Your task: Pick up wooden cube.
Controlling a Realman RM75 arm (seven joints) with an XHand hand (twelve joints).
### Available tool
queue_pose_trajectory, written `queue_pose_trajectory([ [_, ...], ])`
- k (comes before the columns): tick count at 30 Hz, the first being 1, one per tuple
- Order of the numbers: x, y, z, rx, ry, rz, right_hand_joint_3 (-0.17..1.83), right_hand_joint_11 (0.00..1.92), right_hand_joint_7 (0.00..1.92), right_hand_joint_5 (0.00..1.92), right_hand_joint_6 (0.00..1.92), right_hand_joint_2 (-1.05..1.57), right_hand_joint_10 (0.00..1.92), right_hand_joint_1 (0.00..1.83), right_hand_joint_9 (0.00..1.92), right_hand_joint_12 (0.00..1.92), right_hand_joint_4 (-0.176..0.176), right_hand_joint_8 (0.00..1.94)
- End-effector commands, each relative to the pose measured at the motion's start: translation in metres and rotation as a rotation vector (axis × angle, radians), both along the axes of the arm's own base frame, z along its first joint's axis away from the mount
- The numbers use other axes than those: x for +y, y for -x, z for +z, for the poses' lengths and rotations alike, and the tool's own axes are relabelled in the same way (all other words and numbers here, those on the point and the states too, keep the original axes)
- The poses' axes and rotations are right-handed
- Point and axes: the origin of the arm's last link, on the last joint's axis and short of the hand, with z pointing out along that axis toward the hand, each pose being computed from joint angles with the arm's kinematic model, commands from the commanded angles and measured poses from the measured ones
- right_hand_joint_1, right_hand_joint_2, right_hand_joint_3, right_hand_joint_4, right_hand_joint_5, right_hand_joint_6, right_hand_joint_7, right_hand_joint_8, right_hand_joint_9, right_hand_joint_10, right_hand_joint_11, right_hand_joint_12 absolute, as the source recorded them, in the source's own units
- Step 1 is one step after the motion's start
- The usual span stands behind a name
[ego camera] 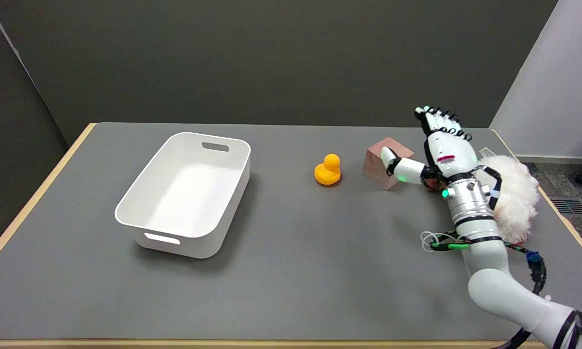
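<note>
The wooden cube (381, 161), pale pinkish-brown, sits on the grey table (291, 252) at the right of centre. My right hand (436, 150) is just to the cube's right, its fingers stretched upward and apart. The thumb reaches left across the cube's near right face and looks to touch it. Nothing is held in the hand. The cube's right side is partly hidden behind the thumb.
An orange toy duck (328, 170) stands left of the cube. A white bin (186, 191) with handle slots lies at the left. A fluffy white soft toy (513, 194) sits behind my right wrist near the table's right edge.
</note>
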Motion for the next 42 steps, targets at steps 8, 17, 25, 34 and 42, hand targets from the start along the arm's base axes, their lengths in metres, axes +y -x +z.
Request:
queue_pose_trajectory([
  [8, -0.032, 0.047, -0.002, -0.123, 0.126, -0.160, 0.94, 0.00, 0.01, 0.05, 0.07, 0.61, 0.06, 0.57, 0.00, 0.36, -0.176, 0.00],
  [17, -0.052, 0.049, -0.001, -0.145, 0.123, -0.173, 0.81, 0.00, 0.00, 0.02, 0.15, 0.61, 0.00, 0.35, 0.00, 0.28, -0.176, 0.06],
  [25, -0.062, 0.048, -0.006, -0.150, 0.110, -0.172, 0.81, 0.00, 0.00, 0.00, 0.16, 0.61, 0.00, 0.35, 0.00, 0.29, -0.176, 0.05],
  [34, -0.066, 0.054, -0.006, -0.178, 0.115, -0.191, 0.81, 0.00, 0.00, 0.00, 0.16, 0.60, 0.00, 0.35, 0.00, 0.35, -0.176, 0.05],
  [42, -0.068, 0.055, -0.008, -0.170, 0.105, -0.195, 0.85, 0.00, 0.00, 0.04, 0.08, 0.54, 0.06, 0.39, 0.00, 0.48, -0.176, 0.17],
])
